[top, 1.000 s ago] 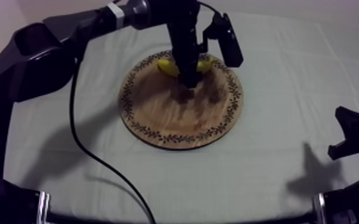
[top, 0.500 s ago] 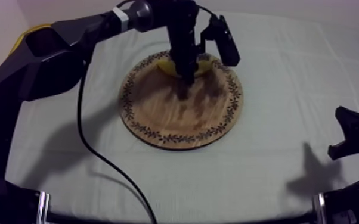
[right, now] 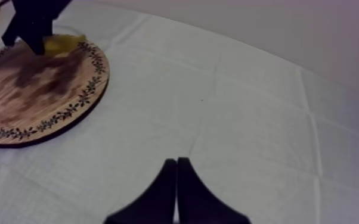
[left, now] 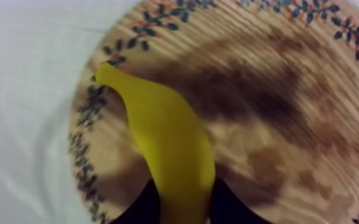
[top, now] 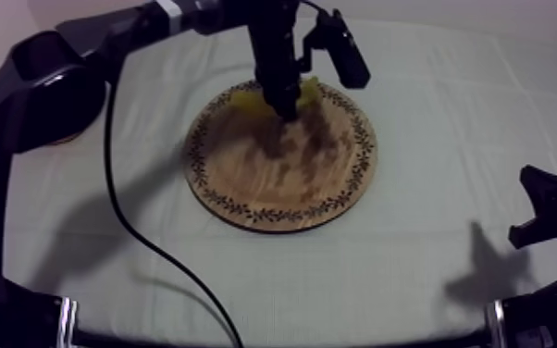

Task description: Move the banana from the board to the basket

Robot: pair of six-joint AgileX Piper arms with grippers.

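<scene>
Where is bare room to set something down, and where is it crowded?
Free: the cloth between the wooden board and the right end effector. Crowded: the board's far rim, where the left end effector grips the banana.

A grey-white cloth, creased in faint straight lines, lies spread flat.

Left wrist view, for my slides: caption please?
Left gripper, fingers shut on the banana by the wooden board's rim.

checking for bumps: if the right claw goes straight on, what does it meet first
Likely nothing: the right claw points across bare cloth, with the board off to one side; depth is unclear.
</scene>
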